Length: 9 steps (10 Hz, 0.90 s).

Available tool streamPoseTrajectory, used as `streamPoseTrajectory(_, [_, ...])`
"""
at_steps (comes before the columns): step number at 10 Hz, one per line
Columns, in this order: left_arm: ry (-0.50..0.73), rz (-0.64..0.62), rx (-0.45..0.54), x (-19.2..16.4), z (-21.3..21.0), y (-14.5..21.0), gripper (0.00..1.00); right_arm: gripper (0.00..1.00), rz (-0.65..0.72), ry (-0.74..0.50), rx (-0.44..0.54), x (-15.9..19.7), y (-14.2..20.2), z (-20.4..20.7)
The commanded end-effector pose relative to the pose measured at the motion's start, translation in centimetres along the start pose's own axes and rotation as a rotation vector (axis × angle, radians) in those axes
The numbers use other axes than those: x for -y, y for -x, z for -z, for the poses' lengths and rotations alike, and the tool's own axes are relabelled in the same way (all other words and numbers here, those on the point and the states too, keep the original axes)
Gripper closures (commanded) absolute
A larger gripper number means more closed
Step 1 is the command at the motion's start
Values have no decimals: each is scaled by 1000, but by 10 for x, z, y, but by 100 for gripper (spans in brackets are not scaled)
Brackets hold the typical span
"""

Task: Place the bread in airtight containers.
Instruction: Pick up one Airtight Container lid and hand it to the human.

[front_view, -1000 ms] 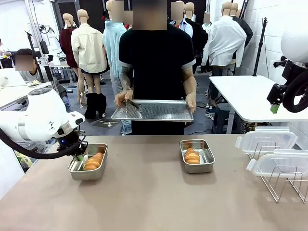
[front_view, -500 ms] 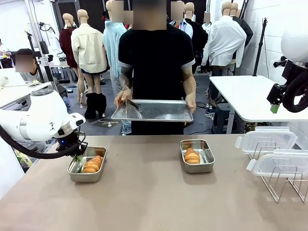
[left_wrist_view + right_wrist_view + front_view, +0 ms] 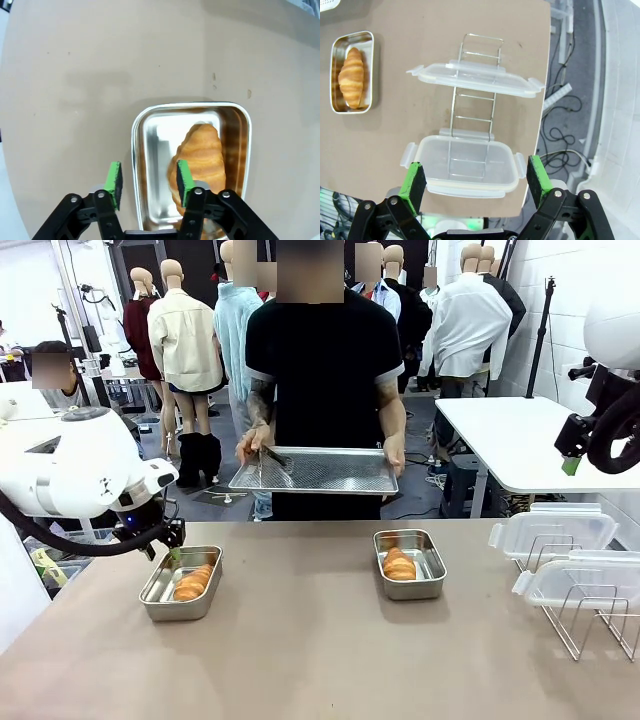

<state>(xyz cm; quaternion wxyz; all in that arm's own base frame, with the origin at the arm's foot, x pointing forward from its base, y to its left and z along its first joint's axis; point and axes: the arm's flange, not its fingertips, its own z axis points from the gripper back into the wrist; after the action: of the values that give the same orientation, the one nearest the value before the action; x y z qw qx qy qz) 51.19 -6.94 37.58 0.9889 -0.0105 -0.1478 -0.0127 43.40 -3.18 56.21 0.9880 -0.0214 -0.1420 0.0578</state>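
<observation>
Tan tabletop (image 3: 320, 660): ridged golden-brown croissant (image 3: 193, 581) in each open steel pan (image 3: 152, 602).

glossy steel pans (image 3: 181, 583), clear plastic lids (image 3: 476, 78)

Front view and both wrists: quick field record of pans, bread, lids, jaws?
left pan: one roll inside, no lid
right pan: one roll inside, no lid
lids: two, clear, on the wire rack, robot's right
left jaws: open, empty, above left pan
right jaws: open, empty, high above lids
person: holds steel tray at far side
</observation>
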Motion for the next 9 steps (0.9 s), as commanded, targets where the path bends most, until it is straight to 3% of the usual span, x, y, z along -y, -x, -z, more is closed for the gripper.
streamPoseTrajectory(1, [-19,52,-19,-5,-23,7,0,0,13,15,-9,-1,-2,-1])
streamPoseTrajectory(5, [-41,53,5,-38,-69,6,0,0,13,15,-9,-1,-2,-1])
streamPoseTrajectory(9, [-82,8,38,-110,-102,-1,0,0,13,15,-9,-1,-2,-1])
